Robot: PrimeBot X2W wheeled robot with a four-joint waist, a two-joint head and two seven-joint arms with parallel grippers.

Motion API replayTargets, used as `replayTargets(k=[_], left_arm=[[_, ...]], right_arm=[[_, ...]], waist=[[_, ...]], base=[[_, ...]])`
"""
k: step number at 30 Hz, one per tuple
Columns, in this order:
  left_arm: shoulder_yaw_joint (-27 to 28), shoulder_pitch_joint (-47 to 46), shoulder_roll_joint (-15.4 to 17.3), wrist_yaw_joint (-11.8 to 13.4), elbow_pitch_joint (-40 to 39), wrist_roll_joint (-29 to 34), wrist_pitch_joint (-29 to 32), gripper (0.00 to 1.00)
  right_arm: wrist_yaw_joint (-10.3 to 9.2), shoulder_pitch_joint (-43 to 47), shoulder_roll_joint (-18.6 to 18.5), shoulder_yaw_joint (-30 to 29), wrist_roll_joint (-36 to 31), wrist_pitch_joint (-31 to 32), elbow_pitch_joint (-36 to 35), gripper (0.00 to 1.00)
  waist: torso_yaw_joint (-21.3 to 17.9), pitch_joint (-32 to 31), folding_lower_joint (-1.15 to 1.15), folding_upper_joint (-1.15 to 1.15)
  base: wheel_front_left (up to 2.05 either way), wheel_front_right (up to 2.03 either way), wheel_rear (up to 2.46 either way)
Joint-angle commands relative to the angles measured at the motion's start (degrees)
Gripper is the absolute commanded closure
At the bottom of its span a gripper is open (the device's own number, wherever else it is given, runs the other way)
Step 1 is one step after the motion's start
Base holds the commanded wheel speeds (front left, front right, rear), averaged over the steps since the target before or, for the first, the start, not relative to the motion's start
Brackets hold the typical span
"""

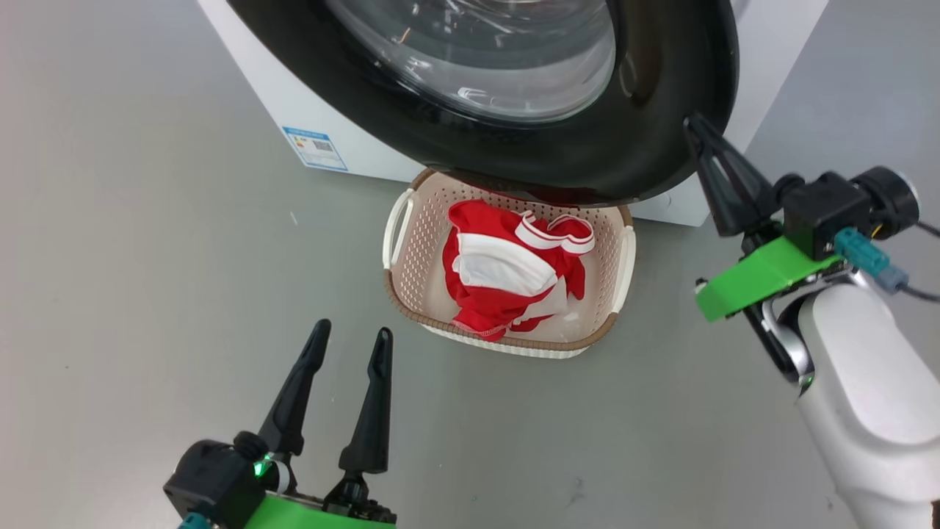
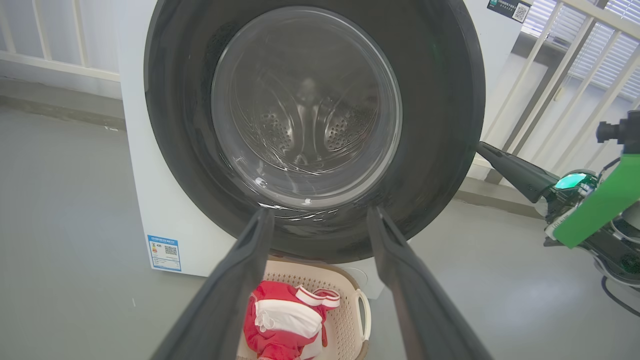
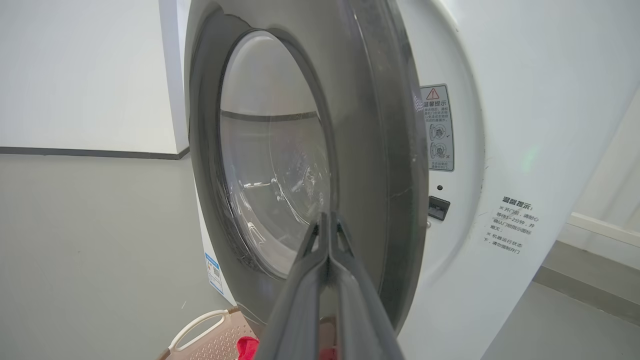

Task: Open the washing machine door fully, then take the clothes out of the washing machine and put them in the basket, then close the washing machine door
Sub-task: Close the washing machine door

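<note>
Right gripper (image 1: 694, 125), clenched and empty, has its tips at the rim of the washing machine door (image 1: 661, 88). Left gripper (image 1: 352, 328) gapes, with the basket (image 1: 422, 242) just ahead.

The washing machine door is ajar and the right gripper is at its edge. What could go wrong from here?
1. The shut right gripper seems to meet the glossy, curved washing machine door with its tips only, so they may slip off.
2. A gap remains between the door and the washing machine. Tips sliding past the edge could be pinched.
3. The basket holding the clothes sits under the door's lower edge, so the door might brush it.
</note>
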Motion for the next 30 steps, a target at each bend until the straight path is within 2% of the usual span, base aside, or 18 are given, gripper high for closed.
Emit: replayTargets(k=[1,13,30], left_arm=[[1.54,-1.67,0.25,-0.38,-1.03,0.83,-0.55,0.0],[1.14,-3.08,-0.62,-1.45,-0.2,1.53,-0.72,0.0],[1.0,-5.34,-1.62,-2.72,0.06,1.47,-0.76,0.0]], right_arm=[[0.34,-2.29,-0.16,1.42,0.96,-0.44,-0.18,1.0],[0.34,-10.0,-1.53,1.23,1.64,-1.67,7.77,1.0],[0.34,-21.34,-3.15,-0.14,0.57,-1.88,13.39,1.0]], waist=[[0.63,0.86,0.0,0.0],[1.0,2.81,0.0,0.0],[1.21,6.68,0.0,0.0]], base=[[0.0,0.0,0.0],[0.0,0.0,0.0],[0.0,0.0,0.0]])
